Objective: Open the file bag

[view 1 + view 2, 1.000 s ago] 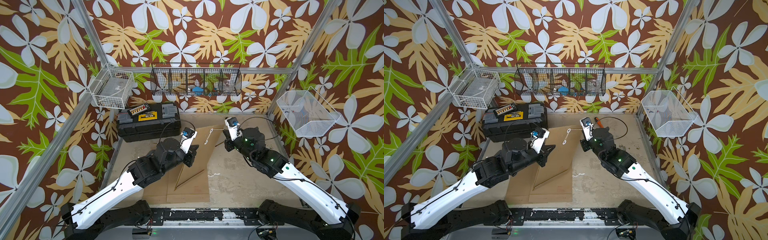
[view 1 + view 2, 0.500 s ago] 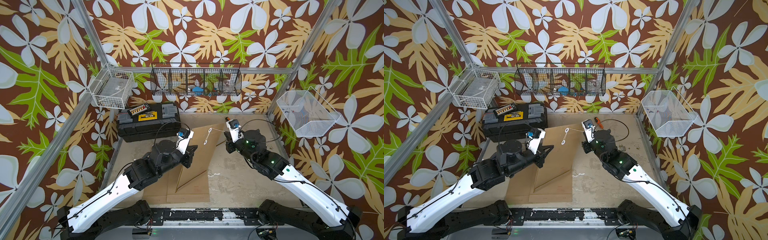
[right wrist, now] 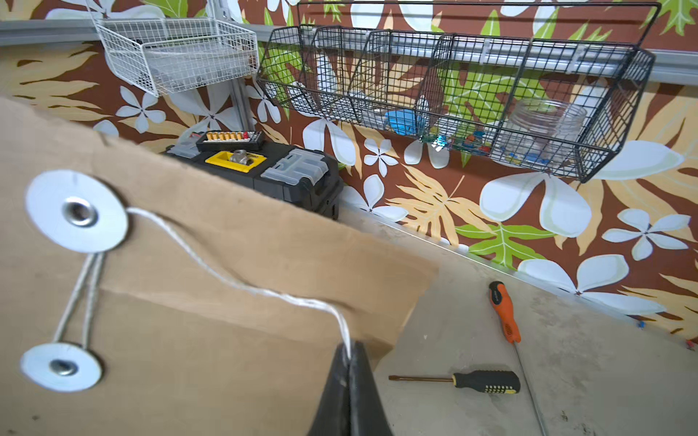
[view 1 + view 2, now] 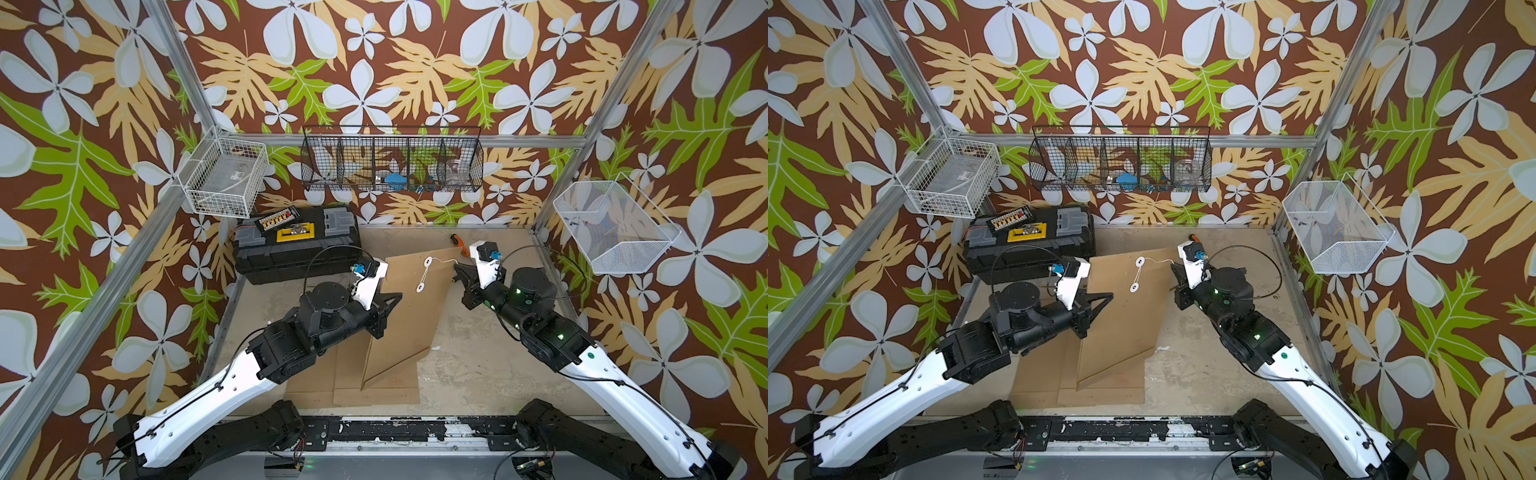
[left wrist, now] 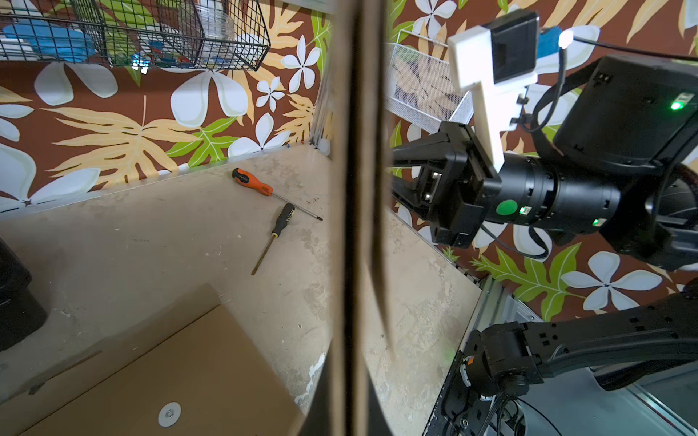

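Nearest, flat envelopes [image 4: 395,392] lie on the table [image 4: 478,365], with bare table open to their right. Above them the file bag [image 4: 411,316] is held mid-table, tilted, with its long axis running near to far and the flap end far. Its left edge is pinched by the left gripper [image 4: 395,296]. The bag is brown kraft. Two white discs [image 4: 428,262] are joined by string [image 3: 226,279], whose free end is pinched in the right gripper [image 3: 349,355]. Beyond lie two screwdrivers [image 3: 504,313], with a toolbox [image 4: 291,253] far left.

High above the near edge in both top views, looking down over the whole counter [image 4: 478,365]; close, low from wrists.
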Robot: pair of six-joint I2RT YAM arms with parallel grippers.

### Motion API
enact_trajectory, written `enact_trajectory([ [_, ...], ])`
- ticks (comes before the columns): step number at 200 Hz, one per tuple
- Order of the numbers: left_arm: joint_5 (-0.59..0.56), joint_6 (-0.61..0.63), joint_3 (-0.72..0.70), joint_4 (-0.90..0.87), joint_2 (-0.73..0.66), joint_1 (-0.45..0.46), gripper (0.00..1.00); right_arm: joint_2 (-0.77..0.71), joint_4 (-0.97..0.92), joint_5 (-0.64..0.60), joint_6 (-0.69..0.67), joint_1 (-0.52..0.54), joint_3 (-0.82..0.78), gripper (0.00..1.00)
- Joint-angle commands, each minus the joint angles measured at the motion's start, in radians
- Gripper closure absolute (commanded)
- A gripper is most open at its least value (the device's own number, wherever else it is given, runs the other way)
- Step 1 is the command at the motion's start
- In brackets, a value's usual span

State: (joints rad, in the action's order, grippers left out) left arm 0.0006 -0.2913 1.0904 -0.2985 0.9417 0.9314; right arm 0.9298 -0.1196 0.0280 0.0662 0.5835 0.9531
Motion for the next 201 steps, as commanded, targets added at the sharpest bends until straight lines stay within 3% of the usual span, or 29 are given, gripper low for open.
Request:
enact_trajectory([
  [1, 0.036, -0.036, -0.009, 0.08, -0.013, -0.001, 1.0, -0.023, 0.041, 0.066, 0.004, -0.001, -0.017, 1.0],
  [49, 0.044, -0.072, -0.03, 0.138, -0.014, -0.001, 1.0, -0.073, 0.078, 0.087, 0.007, -0.001, -0.077, 1.0],
  [95, 0.036, -0.078, -0.024, 0.145, -0.012, -0.001, 1.0, -0.084, 0.026, 0.216, -0.071, -0.001, -0.097, 1.0],
  [201, 0.036, -0.077, -0.018, 0.142, -0.002, -0.002, 1.0, -0.039, -0.111, 0.236, -0.16, -0.001, -0.048, 1.0],
])
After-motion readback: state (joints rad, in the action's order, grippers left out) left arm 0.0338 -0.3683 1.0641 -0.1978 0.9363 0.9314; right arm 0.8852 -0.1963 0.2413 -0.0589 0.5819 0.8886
